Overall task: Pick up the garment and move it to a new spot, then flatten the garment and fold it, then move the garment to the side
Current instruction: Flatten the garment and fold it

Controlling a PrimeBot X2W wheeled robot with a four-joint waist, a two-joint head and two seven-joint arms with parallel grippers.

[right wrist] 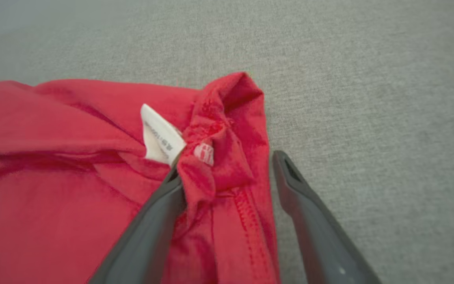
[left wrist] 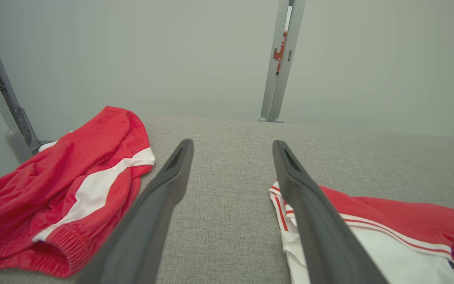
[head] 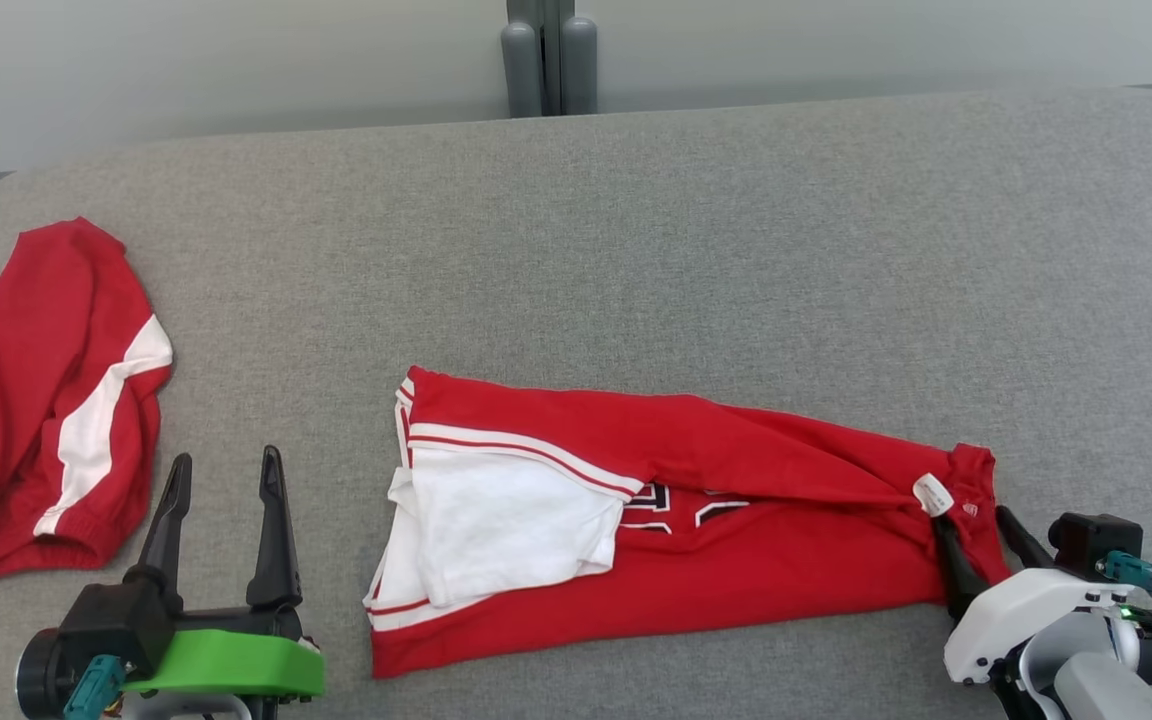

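The garment (head: 756,460), red with white trim and a white panel at its left end, lies in a long strip across the front middle of the grey padded table (head: 636,250). Its right end, with a white label (right wrist: 160,136), sits bunched between the fingers of my right gripper (head: 970,517), which is open; the left finger is partly tucked under the red cloth (right wrist: 53,177). My left gripper (head: 224,457) stands open at the lower left, left of the garment (left wrist: 408,221), with bare table between its fingers. The right gripper (right wrist: 227,165) straddles the hem.
A second red garment (head: 26,400) with a white stripe lies crumpled at the table's left edge, close to my left gripper (left wrist: 231,146); it appears again (left wrist: 73,185) in the left wrist view. A grey post (head: 548,55) stands behind the table's far edge.
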